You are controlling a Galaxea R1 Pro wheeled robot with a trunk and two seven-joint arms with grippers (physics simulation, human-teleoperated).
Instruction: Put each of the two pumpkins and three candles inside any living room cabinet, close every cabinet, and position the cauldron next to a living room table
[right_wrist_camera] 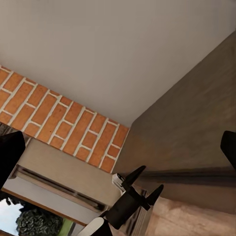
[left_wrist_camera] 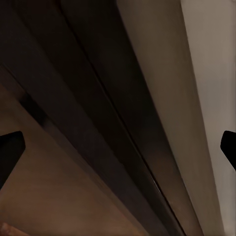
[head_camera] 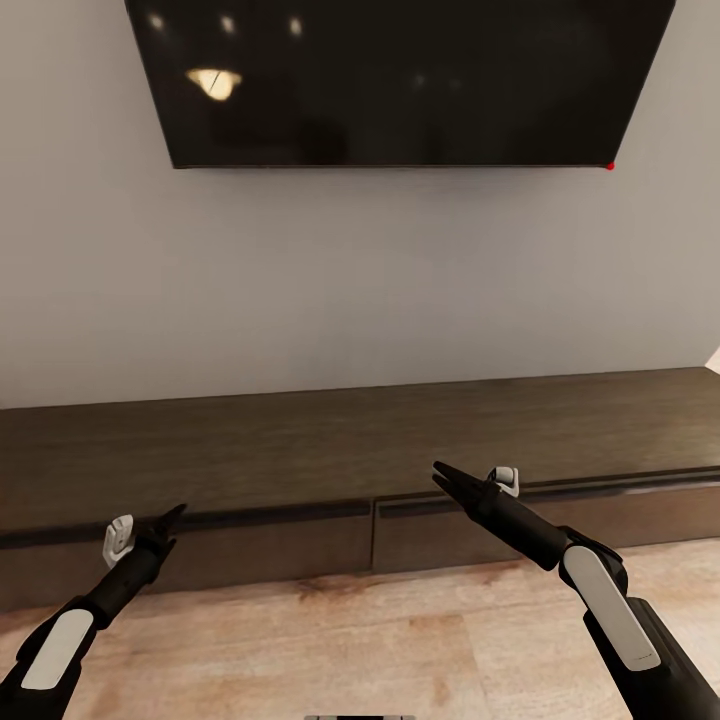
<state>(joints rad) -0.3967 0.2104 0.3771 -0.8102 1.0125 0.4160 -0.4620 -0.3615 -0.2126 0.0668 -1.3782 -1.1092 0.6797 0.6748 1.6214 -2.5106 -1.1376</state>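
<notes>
The long, low dark brown cabinet [head_camera: 300, 450] runs along the wall in front of me, and both flat fronts [head_camera: 270, 548] are closed. My left gripper [head_camera: 172, 520] is open, low in front of the left-hand front with nothing between its fingers. It also appears as two spread fingers in the right wrist view [right_wrist_camera: 142, 183]. My right gripper [head_camera: 445, 478] is open and empty, at the cabinet's top edge near the seam between the fronts. The pumpkins, candles and cauldron are out of view.
A large black TV [head_camera: 400, 80] hangs on the grey wall above the cabinet. Light wood floor [head_camera: 400, 630] lies between me and the cabinet. The right wrist view shows a brick wall [right_wrist_camera: 64, 118] and a window [right_wrist_camera: 29, 216] beyond the cabinet's end.
</notes>
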